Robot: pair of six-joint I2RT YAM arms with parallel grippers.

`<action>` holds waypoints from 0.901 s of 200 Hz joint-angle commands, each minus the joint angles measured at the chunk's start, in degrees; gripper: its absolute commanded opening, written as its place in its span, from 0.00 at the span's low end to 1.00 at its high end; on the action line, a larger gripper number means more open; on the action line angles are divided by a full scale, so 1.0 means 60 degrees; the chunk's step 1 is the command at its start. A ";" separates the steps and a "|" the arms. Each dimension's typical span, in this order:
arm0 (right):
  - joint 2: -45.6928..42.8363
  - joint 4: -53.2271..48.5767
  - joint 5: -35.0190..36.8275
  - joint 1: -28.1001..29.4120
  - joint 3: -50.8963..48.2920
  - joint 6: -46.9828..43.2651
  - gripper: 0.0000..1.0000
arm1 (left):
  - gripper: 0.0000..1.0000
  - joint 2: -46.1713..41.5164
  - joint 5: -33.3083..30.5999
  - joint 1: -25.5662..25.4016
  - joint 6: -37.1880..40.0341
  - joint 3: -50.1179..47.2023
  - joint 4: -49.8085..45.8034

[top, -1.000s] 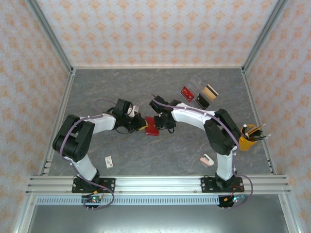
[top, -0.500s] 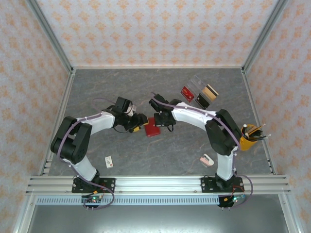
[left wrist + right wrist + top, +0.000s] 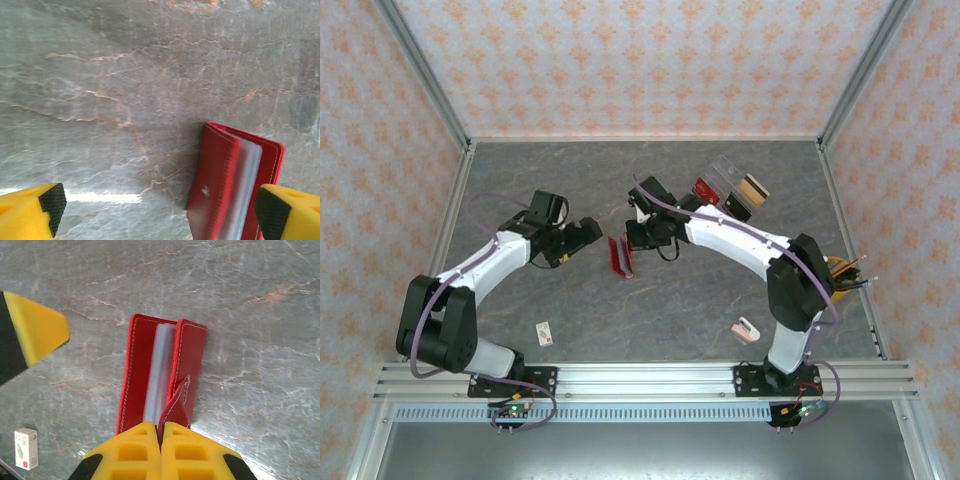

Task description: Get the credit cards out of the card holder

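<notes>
Strap [image 3: 176, 399] of the card holder [image 3: 145, 370] is pinched by the clenched right claw [image 3: 161, 432] at mid-table [image 3: 700, 290]. The left claw [image 3: 585, 232] is held released, well apart leftward. Farther back, cards [image 3: 752, 188] are seen at the tray [image 3: 725, 167].

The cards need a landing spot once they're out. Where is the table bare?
Bare: the far-left table behind the left pincer, and the near middle between the small white card and the pink object. Crowded: the right side, with the clear tray and yellow cup, and around the card holder.
</notes>
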 commanded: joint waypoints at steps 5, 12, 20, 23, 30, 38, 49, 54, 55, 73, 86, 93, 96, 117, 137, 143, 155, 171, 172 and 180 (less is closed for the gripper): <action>0.0301 0.0129 -0.0262 0.0051 0.0305 -0.0095 0.00 | 1.00 -0.0427 -0.0572 0.0091 0.0093 -0.0275 -0.0572; 0.0302 0.0155 -0.0263 0.0057 0.0295 -0.0083 0.00 | 1.00 -0.0480 -0.0535 0.0096 0.0107 -0.0304 -0.0558; 0.0303 0.0158 -0.0231 0.0061 0.0302 -0.0067 0.00 | 1.00 -0.0522 -0.0451 0.0096 0.0122 -0.0312 -0.0516; 0.0302 0.0134 -0.0181 0.0061 0.0310 -0.0068 0.00 | 1.00 -0.0526 -0.0410 0.0089 0.0130 -0.0319 -0.0501; 0.0301 0.0079 -0.0036 0.0062 0.0327 -0.0073 0.00 | 1.00 -0.0527 -0.0318 0.0086 0.0151 -0.0331 -0.0459; 0.0301 -0.0033 0.0243 0.0049 0.0331 -0.0081 0.00 | 1.00 -0.0508 -0.0128 0.0089 0.0205 -0.0342 -0.0353; 0.0317 -0.0249 0.0792 0.0022 0.0310 -0.0048 0.00 | 1.00 -0.0469 0.0185 0.0063 0.0279 -0.0378 -0.0176; 0.0327 -0.0339 0.1010 -0.0002 0.0277 -0.0023 0.00 | 1.00 -0.0436 0.0299 0.0059 0.0297 -0.0391 -0.0107; 0.0329 -0.0369 0.1050 -0.0006 0.0264 -0.0015 0.00 | 1.00 -0.0430 0.0326 0.0056 0.0298 -0.0392 -0.0091; 0.0313 -0.0660 0.1592 -0.0202 0.0035 0.0071 0.00 | 0.97 -0.0298 0.0911 -0.0014 0.0273 -0.0504 0.0370; 0.0232 -0.0735 0.1829 -0.0355 -0.0282 0.0118 0.00 | 0.93 -0.0160 0.1230 -0.0114 0.0254 -0.0510 0.0640; 0.0181 -0.0717 0.1897 -0.0430 -0.0454 0.0128 0.00 | 0.89 -0.0073 0.1327 -0.0191 0.0254 -0.0476 0.0746; 0.0171 -0.0709 0.1917 -0.0466 -0.0541 0.0132 0.00 | 0.88 -0.0021 0.1354 -0.0225 0.0242 -0.0467 0.0783; 0.0155 -0.0667 0.2004 -0.0640 -0.0909 0.0126 0.00 | 0.76 0.0358 0.1521 -0.0401 0.0188 -0.0314 0.1012; 0.0305 -0.0667 0.2080 -0.0728 -0.1064 0.0118 0.00 | 0.63 0.0773 0.1680 -0.0538 0.0072 -0.0196 0.1305; 0.0364 -0.0689 0.2134 -0.0752 -0.1083 0.0099 0.00 | 0.60 0.0902 0.1701 -0.0582 0.0033 -0.0152 0.1366; 0.0481 -0.0706 0.2224 -0.0786 -0.1102 0.0113 0.00 | 0.57 0.1153 0.1694 -0.0659 0.0009 -0.0045 0.1396; 0.0618 -0.0672 0.2287 -0.0816 -0.1133 0.0108 0.00 | 0.53 0.1455 0.1735 -0.0738 -0.0037 0.0067 0.1496; 0.0628 -0.0674 0.2281 -0.0816 -0.1144 0.0101 0.00 | 0.53 0.1475 0.1740 -0.0745 -0.0038 0.0064 0.1510; 0.0691 -0.0669 0.2298 -0.0831 -0.1154 0.0097 0.00 | 0.51 0.1618 0.1773 -0.0788 -0.0064 0.0114 0.1576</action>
